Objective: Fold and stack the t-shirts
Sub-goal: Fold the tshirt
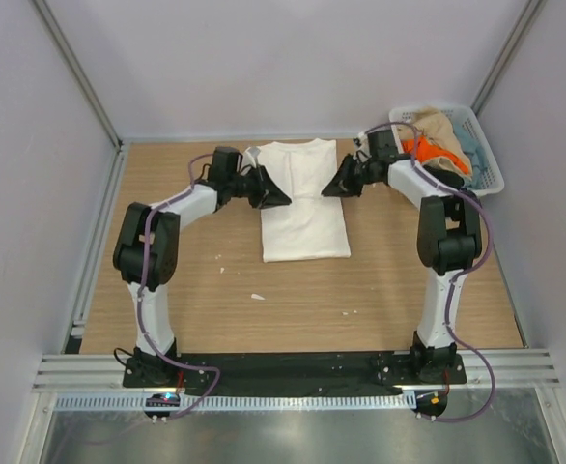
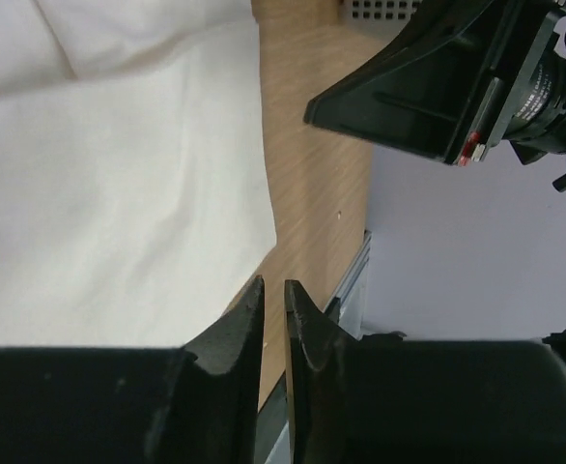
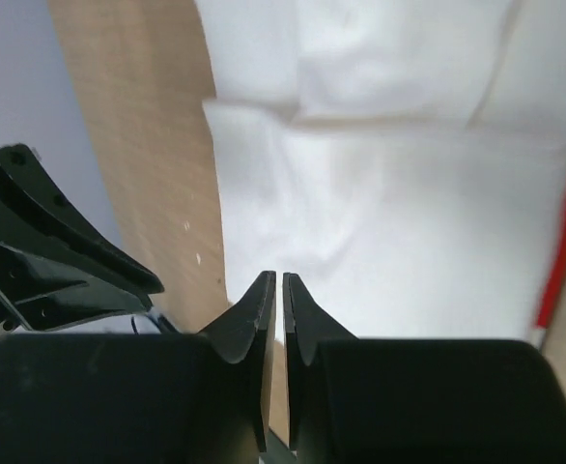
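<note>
the white shirt lay between the tools, its long axis running near to far; left tool stood slightly apart, right tool nearly together, both empty.

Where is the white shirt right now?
In the top view, the white shirt lies flat at the far middle of the table, between the left tool and right tool; the basket sits off to its right.

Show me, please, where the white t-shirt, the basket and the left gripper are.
white t-shirt [image 1: 304, 208]: top view, middle of the cloth.
basket [image 1: 491, 155]: top view, on its right rim.
left gripper [image 2: 273, 286]: left wrist view, midway between its fingertips.
</note>
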Action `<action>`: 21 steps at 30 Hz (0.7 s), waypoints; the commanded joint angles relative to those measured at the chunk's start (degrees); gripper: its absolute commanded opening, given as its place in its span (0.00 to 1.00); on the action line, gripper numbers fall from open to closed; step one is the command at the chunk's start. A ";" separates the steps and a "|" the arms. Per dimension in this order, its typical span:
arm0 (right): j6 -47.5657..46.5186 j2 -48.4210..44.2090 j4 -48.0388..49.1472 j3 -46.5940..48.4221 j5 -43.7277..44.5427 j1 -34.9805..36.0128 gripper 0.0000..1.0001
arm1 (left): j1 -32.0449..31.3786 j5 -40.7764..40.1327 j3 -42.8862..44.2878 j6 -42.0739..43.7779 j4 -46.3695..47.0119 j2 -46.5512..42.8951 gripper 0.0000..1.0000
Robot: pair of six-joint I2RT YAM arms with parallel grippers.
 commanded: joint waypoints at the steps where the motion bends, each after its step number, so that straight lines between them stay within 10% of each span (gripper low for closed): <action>1: -2.85 -6.32 -0.14 -9.03 -2.80 6.61 0.13 | -2.63 2.23 -10.80 1.31 1.62 -5.29 0.13; 21: -7.85 -3.52 7.60 -27.25 -14.93 8.74 0.04 | -2.29 5.30 -29.13 -0.81 14.74 -2.75 0.06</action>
